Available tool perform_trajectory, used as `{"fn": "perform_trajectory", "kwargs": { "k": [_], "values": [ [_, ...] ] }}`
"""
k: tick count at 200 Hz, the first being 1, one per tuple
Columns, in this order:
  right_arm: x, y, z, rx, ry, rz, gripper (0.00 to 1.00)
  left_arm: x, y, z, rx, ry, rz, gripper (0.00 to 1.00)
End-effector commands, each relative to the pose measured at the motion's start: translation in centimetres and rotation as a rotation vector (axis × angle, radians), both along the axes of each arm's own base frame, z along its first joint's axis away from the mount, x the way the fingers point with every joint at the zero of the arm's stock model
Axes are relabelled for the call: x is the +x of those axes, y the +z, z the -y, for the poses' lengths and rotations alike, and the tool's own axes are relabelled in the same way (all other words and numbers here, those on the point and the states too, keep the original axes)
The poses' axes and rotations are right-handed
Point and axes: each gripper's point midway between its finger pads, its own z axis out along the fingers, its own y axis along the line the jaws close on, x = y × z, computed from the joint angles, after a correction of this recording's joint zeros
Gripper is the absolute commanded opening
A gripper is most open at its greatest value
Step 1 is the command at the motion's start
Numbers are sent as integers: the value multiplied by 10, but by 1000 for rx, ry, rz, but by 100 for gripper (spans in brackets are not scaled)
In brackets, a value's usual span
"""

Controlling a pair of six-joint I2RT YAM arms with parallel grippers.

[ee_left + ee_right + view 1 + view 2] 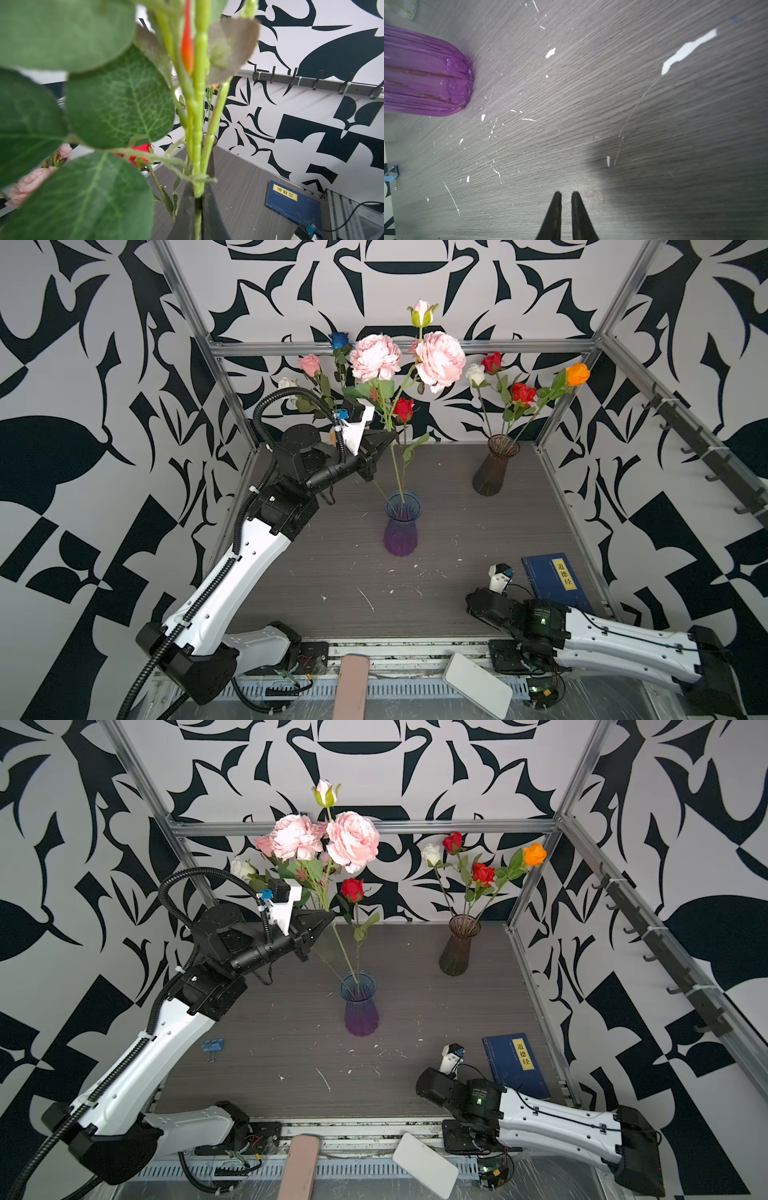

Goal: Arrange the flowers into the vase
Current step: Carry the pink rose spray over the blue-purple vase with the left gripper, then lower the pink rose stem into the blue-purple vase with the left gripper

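Observation:
A branch of flowers with two big pink heads (376, 356) (353, 840) and a pink bud (422, 312) stands over the blue-to-purple vase (402, 522) (359, 1006). My left gripper (390, 439) (330, 915) (197, 187) is shut on its green stem (198, 124), well above the rim. The stem's lower end reaches into the vase's mouth. A red rose (404, 408) also stands in this vase. My right gripper (566, 194) hovers low over the table at the front right, shut to a sliver with nothing between its fingers. The vase's purple base (425, 72) lies off to its side.
A brown vase (496, 468) at the back right holds white, red and orange roses. Pink, blue and white roses (309, 364) rise behind my left arm. A blue book (552, 580) lies at the right edge, a blue binder clip (212, 1045) at the left.

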Motion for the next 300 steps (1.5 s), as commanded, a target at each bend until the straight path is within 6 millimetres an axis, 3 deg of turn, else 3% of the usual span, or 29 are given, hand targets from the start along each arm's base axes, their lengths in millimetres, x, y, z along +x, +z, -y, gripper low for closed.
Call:
{"fn": "perform_trajectory", "kwargs": {
  "k": [1,27,56,60,89,124,143,149,165,179,269,272,281,300],
  "values": [
    [4,2,2,12,-23,22,15,2,-20,3,41,-1,-17,0],
    [3,4,5,20,-32,24,15,7,-44,9,92,-2,-79,0],
    [3,4,8,22,-40,24,15,-2,-59,23,196,-23,-47,0],
    [3,4,8,22,-41,25,15,3,-72,31,233,-27,-62,0],
    [2,4,10,25,-50,19,15,8,-105,43,377,-11,-96,0],
    [1,3,11,23,-54,16,15,12,-122,43,409,2,-139,0],
    [1,2,12,25,-56,12,15,13,-124,42,414,12,-146,0],
    [1,2,12,25,-58,12,15,14,-124,41,415,19,-149,13],
    [1,2,12,27,-61,12,15,17,-125,38,418,43,-158,58],
    [1,2,11,28,-60,13,15,16,-123,36,414,54,-155,73],
    [2,-1,2,31,-50,2,15,-3,-97,21,330,62,-149,74],
    [2,-1,2,32,-50,2,15,-11,-86,17,306,55,-129,74],
    [2,-2,1,31,-48,1,15,-24,-80,15,276,15,-115,73],
    [3,-2,0,30,-46,0,15,-50,-78,11,217,-59,-58,74]
  ]
}}
